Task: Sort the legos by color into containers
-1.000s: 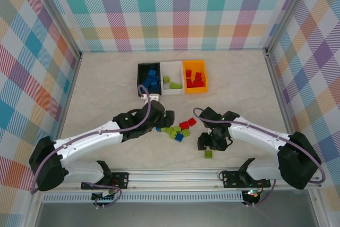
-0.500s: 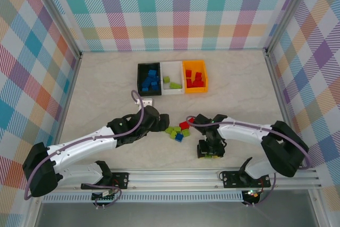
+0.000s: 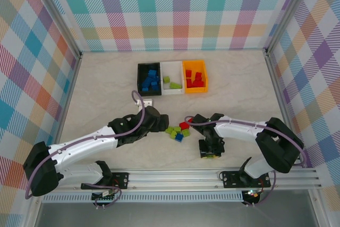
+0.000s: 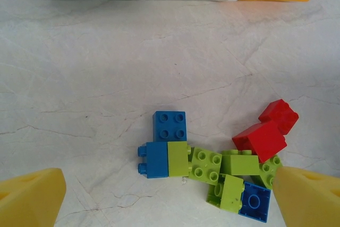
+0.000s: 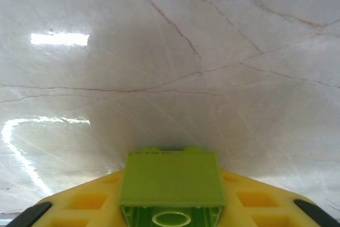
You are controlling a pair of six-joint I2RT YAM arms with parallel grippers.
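Note:
A loose pile of legos (image 3: 178, 130) lies mid-table: blue (image 4: 170, 126), a blue and lime pair (image 4: 163, 159), more lime ones (image 4: 206, 165) and two red ones (image 4: 260, 139). My left gripper (image 3: 159, 122) hovers open at the pile's left side, its yellow fingertips (image 4: 32, 198) wide apart with nothing between them. Near the front edge, my right gripper (image 3: 209, 149) is down at the table, shut on a lime green brick (image 5: 171, 179) that sits tight between its yellow fingers (image 5: 79, 206). The black bin (image 3: 139, 75), white bin (image 3: 171, 85) and orange bin (image 3: 205, 73) stand side by side at the back.
The black bin holds blue bricks (image 3: 151, 81), the white one lime bricks (image 3: 174, 84), the orange one red bricks (image 3: 194, 80). The table just in front of the black bin is bare. The metal rail (image 3: 175, 176) runs along the near edge.
My right gripper has come down over the lone lime brick near the front edge and closed round it. The left gripper has drawn back slightly left of the pile.

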